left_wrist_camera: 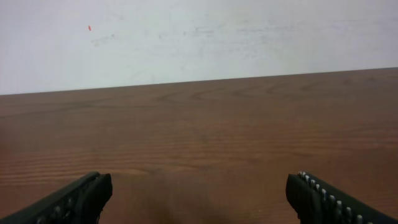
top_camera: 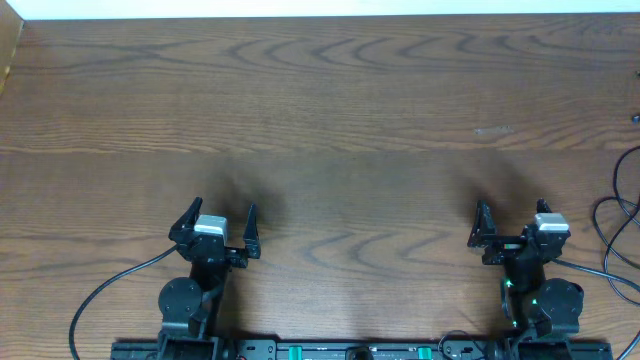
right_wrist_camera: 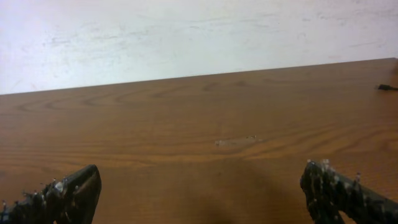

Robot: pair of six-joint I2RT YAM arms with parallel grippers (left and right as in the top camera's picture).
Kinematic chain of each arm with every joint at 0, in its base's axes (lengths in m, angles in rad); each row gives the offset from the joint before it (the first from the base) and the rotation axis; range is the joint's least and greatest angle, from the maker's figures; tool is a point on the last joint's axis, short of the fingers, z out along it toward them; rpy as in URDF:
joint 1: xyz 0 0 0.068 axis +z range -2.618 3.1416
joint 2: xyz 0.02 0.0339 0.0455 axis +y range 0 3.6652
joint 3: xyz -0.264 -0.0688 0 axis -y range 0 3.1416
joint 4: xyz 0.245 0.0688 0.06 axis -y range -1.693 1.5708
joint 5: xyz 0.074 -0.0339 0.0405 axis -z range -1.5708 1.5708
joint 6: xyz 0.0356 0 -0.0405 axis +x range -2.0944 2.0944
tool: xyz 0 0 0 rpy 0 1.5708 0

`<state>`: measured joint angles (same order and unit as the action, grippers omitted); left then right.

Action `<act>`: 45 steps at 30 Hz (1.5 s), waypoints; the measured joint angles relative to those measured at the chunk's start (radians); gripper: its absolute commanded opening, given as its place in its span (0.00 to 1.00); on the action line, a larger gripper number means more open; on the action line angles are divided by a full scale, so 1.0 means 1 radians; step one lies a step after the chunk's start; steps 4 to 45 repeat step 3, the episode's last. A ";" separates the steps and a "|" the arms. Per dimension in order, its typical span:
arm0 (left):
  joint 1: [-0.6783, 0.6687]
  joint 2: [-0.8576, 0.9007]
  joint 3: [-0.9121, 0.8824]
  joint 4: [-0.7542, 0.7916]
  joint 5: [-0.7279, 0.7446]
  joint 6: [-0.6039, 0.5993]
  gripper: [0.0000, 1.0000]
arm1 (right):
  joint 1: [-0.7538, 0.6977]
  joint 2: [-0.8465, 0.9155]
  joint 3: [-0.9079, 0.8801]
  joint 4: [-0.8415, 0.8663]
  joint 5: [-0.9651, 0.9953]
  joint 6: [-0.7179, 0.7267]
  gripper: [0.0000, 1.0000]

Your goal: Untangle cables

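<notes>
Overhead and wrist views of 2 arms at a brown wood-grain desk [top_camera: 320,100]. The left hand [top_camera: 224,207] is raised over the near left part of the desk, its 2 black fingers [left_wrist_camera: 81,196] spread wide with only bare wood between them. The right hand [top_camera: 511,207] sits in the matching place on the near right, its fingers [right_wrist_camera: 336,186] likewise spread wide and holding nothing. Both hands point toward the far edge, where a white wall [left_wrist_camera: 199,37] rises behind the desk in the wrist views. The cables [top_camera: 600,225] lie at the right border of the overhead view, well apart from the left hand and to the outer side of the right hand. They appear as thin black cords that curve and loop on the wood, and they are cut off by the frame, so their number and how they cross cannot be told. A small dark cable end [right_wrist_camera: 387,88] rests on the desk at the right border of the right wrist view, farther back than the hand. A thicker black lead [top_camera: 110,285] sweeps from the left hand toward the near edge. A black rail [top_camera: 330,352] joins the 2 arm bases along the near edge
</notes>
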<state>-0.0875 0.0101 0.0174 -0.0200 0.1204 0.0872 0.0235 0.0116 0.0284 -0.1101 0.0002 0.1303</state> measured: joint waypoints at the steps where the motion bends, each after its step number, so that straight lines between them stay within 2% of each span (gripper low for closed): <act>1: 0.000 0.000 0.000 0.000 0.000 0.000 0.94 | 0.000 0.000 0.000 0.000 0.000 0.000 0.99; 45: 0.000 0.000 0.000 0.000 0.000 0.000 0.95 | 0.000 0.000 0.000 0.000 0.000 0.000 0.99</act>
